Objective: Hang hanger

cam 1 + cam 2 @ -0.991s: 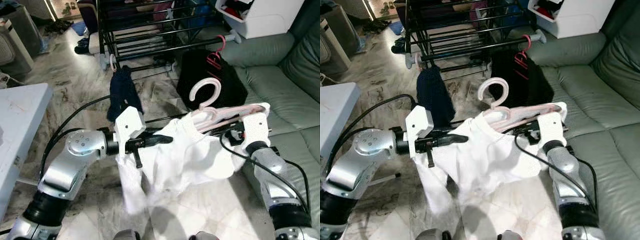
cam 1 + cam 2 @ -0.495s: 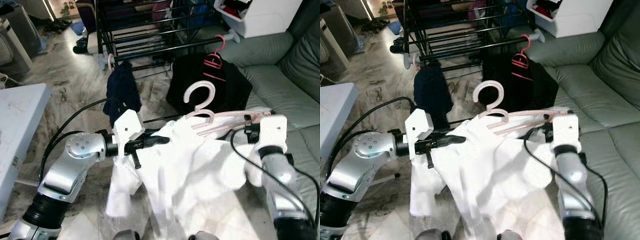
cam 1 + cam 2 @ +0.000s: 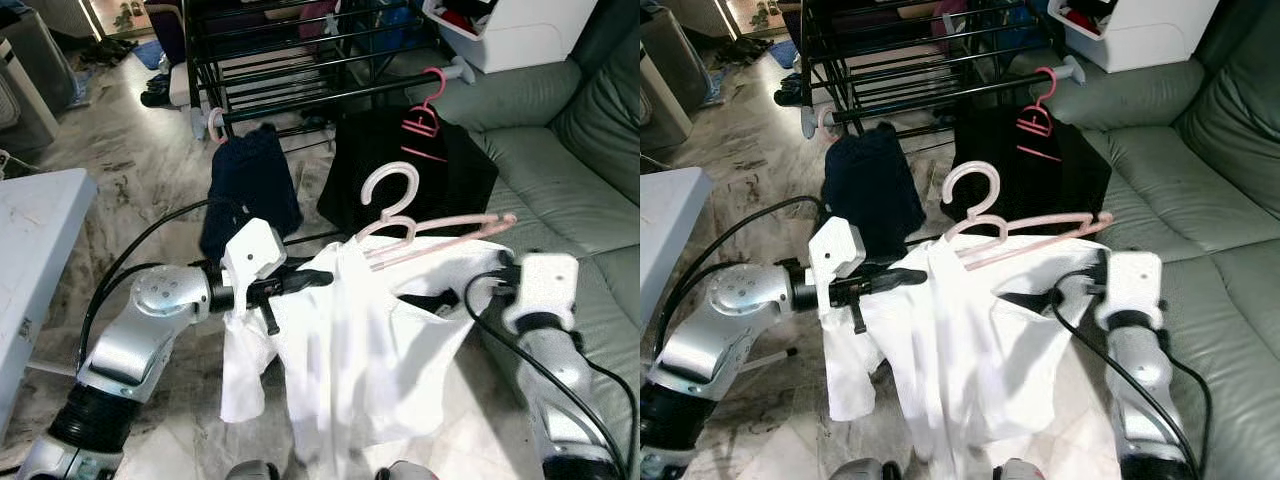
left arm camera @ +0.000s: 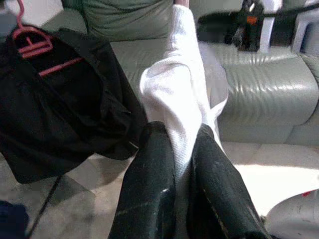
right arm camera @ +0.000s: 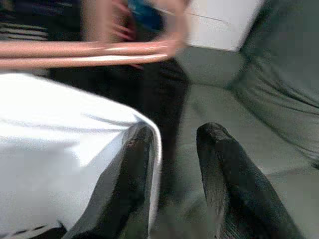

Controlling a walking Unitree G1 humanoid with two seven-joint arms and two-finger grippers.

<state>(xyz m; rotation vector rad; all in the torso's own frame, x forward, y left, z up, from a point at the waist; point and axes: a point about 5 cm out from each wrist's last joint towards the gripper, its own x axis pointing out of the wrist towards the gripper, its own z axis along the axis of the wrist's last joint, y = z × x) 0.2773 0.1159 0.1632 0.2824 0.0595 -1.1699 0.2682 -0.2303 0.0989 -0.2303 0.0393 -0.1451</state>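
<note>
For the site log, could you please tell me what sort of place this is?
Probably a home living room used for drying laundry: a grey-green sofa, a black drying rack with hung clothes, and a marble-patterned floor.

Head stereo pair looks forward and down from above both arms. Left wrist camera sights close along the left gripper fingers toward the sofa. Right wrist camera sights close along the right gripper. All share the white shirt.
</note>
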